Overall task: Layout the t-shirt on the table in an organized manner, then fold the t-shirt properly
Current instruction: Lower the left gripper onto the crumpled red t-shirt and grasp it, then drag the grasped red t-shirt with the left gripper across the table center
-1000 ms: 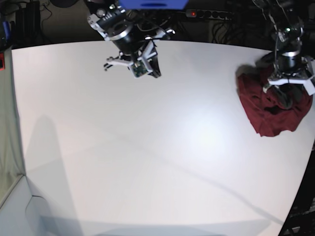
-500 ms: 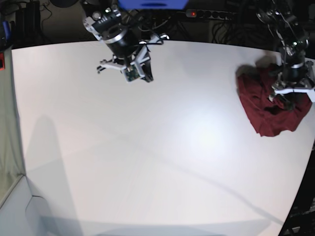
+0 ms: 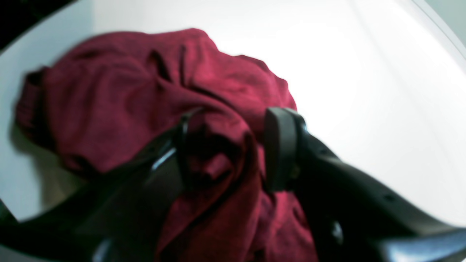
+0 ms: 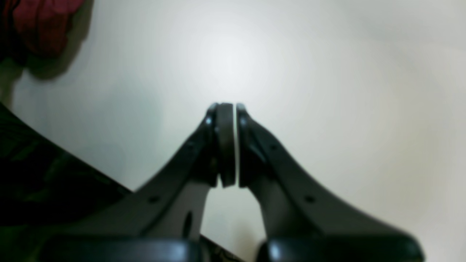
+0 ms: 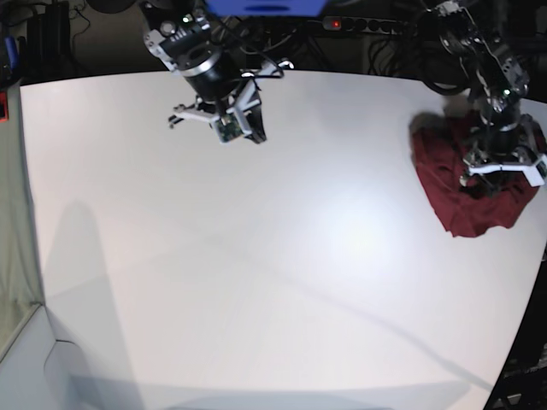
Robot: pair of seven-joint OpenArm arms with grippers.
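One maroon t-shirt (image 5: 466, 184), crumpled at 3 o'clock on the table (image 5: 256, 273). Our left gripper (image 3: 225, 153) has its jaws parted around a raised fold; contact unclear. Right gripper (image 4: 227, 145) closed, empty, at 11 o'clock. Cloth's limp; we'd grab a hem. Collar and sleeves hidden in the bunch.

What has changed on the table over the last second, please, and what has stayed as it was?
The left gripper has lowered into the crumpled t-shirt near the table's right edge in the base view, its fingers now straddling a raised fold. The right gripper, shut and empty, shifted slightly toward the table's back-left, then stopped. The t-shirt remains a bunched heap in the same place.
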